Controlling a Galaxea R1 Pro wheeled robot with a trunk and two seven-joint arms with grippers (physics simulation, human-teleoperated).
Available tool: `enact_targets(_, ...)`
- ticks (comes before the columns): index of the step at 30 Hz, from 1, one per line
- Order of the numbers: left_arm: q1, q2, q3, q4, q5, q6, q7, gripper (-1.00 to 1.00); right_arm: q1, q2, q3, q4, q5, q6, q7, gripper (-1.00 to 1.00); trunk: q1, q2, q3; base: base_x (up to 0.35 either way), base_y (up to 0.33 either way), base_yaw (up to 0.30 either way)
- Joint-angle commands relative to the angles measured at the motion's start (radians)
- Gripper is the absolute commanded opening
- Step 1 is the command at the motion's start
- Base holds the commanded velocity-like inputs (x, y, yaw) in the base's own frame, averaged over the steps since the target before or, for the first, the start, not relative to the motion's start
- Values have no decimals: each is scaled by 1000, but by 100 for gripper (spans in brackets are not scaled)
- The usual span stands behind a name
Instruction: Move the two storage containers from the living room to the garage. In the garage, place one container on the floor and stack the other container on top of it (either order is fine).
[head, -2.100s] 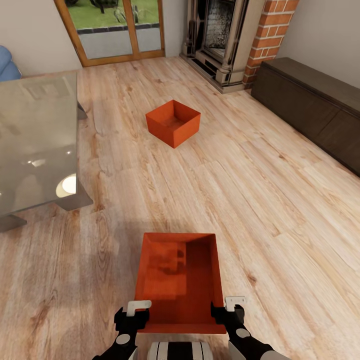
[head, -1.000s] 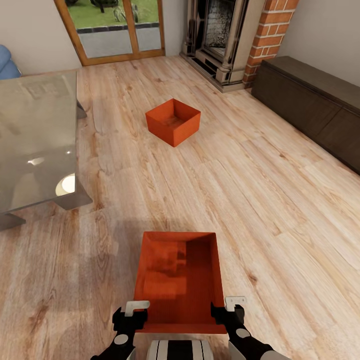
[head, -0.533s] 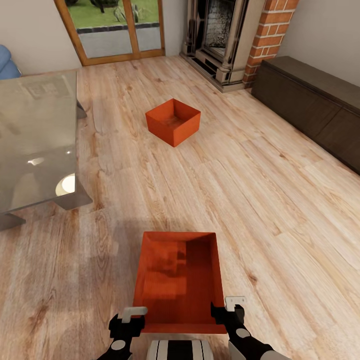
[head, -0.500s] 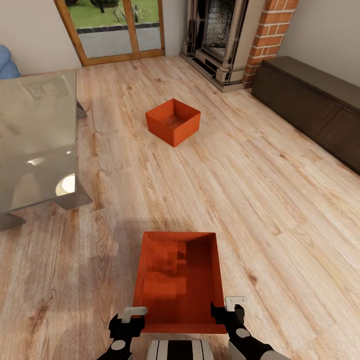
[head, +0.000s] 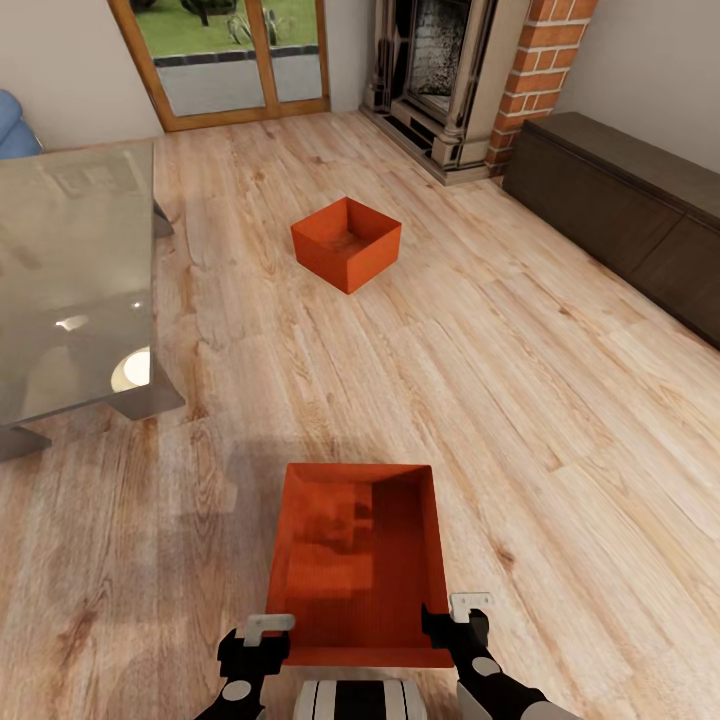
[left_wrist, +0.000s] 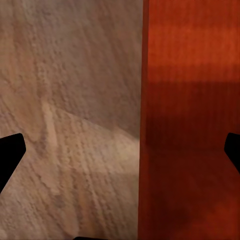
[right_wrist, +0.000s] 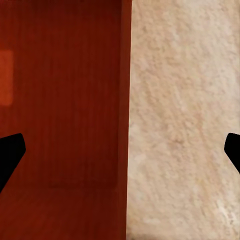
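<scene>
Since two seconds ago the left gripper (head: 262, 640) has slid back toward the robot along the near bin (head: 355, 560), while the right gripper (head: 458, 622) kept its place. Both grippers are spread wide, each straddling a side wall of this bin (left_wrist: 190, 125) on the wood floor (head: 520, 400). A second bin (head: 346, 243) sits well ahead, near the fireplace (head: 440, 70).
</scene>
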Motion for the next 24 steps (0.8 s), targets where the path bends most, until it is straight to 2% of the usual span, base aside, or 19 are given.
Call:
enact_targets(1,-1,0,-8,1,1,-2,8,100,-1,0,9,1,-8,-3,-4,100,0,0,0,0,0,0)
enact_targets(18,-1,0,-6,0,3,-2,8,100,-1,-1,9,1,-8,-3,-3,100,0,0,0,0,0,0)
enact_targets(19,-1,0,-6,0,4,-2,8,-100,-1,-1,9,1,-8,-3,-3,100,0,0,0,0,0,0)
enact_targets(20,-1,0,-6,0,4,-2,8,-100,-1,-1,9,1,-8,-3,-3,-100,0,0,0,0,0,0)
enact_targets(24,-1,-1,-6,1,5,-2,8,-100,-1,-1,9,1,-8,-3,-3,-100,0,0,0,0,0,0)
